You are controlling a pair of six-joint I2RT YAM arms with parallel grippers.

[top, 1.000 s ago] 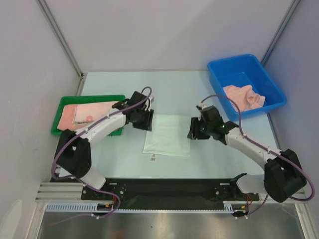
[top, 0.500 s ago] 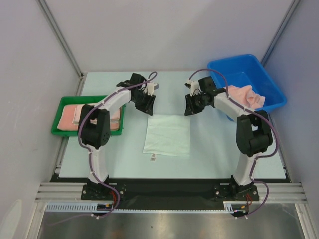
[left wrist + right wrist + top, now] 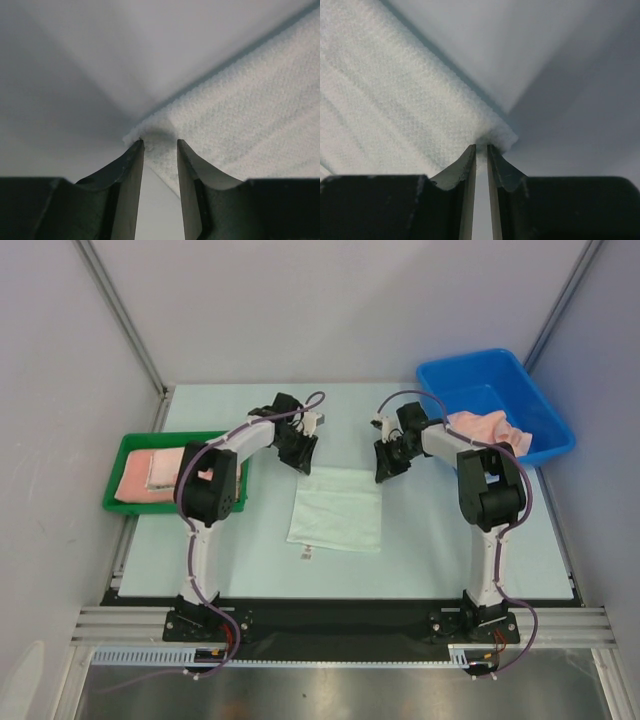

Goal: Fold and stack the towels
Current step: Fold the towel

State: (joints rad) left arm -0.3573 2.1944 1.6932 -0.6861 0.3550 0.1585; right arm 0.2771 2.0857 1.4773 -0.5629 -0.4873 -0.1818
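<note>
— Both arms have reached forward since a second ago. Overhead, your left gripper [image 3: 303, 466] and right gripper [image 3: 384, 473] sit on the far corners of the plain white rectangular cloth towel [image 3: 337, 512], flat on the pale table [image 3: 230, 550].
— Left wrist?
— Jaws apart, straddling its corner.
— Right wrist?
— Nearly together, pinching the other corner for the fold.

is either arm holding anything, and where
Likely the white towel: the right fingers pinch its far right corner. The left fingers straddle its far left corner, not closed.
</note>
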